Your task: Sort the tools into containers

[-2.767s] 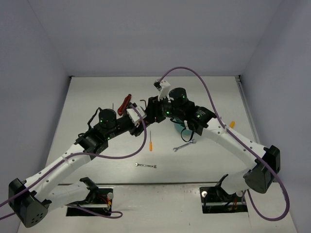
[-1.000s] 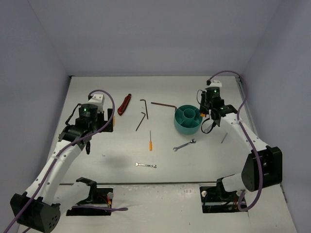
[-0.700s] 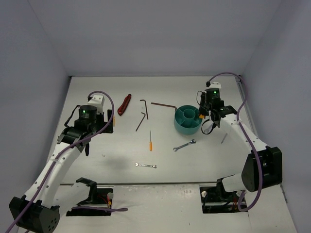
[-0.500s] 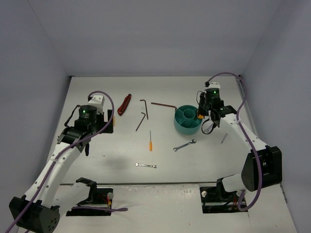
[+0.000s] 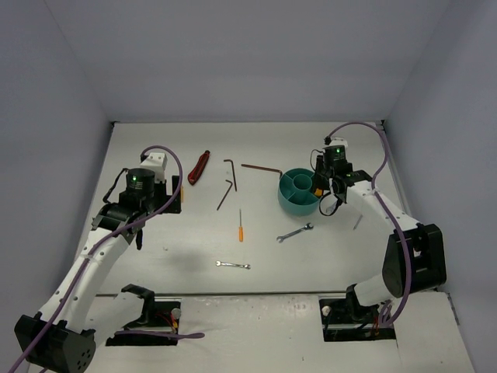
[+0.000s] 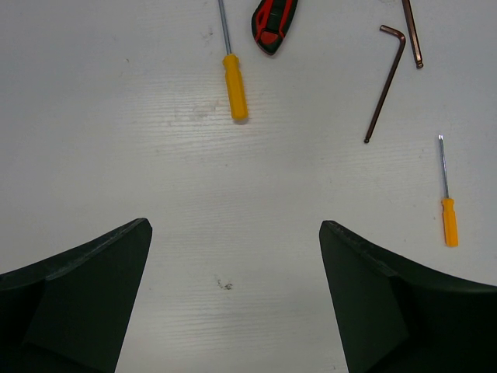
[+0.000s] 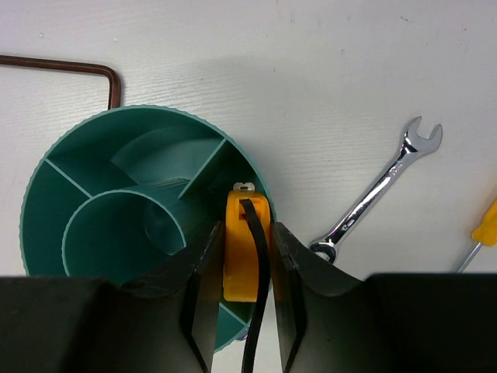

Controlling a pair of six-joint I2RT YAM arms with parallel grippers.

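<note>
The right fingers point(image 7: 203, 299), shifted toward 9 o'clock, pinch the tape measure point(image 7: 235, 256) over the tub point(image 7: 46, 206) at its 3 o'clock rim; the left fingers point(image 6: 78, 299) are spread.

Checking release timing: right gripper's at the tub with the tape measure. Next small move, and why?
Probably open the right gripper: it grips the yellow tape measure over an outer compartment of the teal tub, inside the rim, so it should drop in.

Robot lab test cell, probably. Bare white table point(image 5: 326, 256) boxed in by plain pale walls point(image 5: 248, 62) at its far, left and right edges. Left arm point(image 5: 89, 264) and right arm point(image 5: 384, 214) bolted at near edge, purple cables point(image 5: 359, 124) trailing.
</note>
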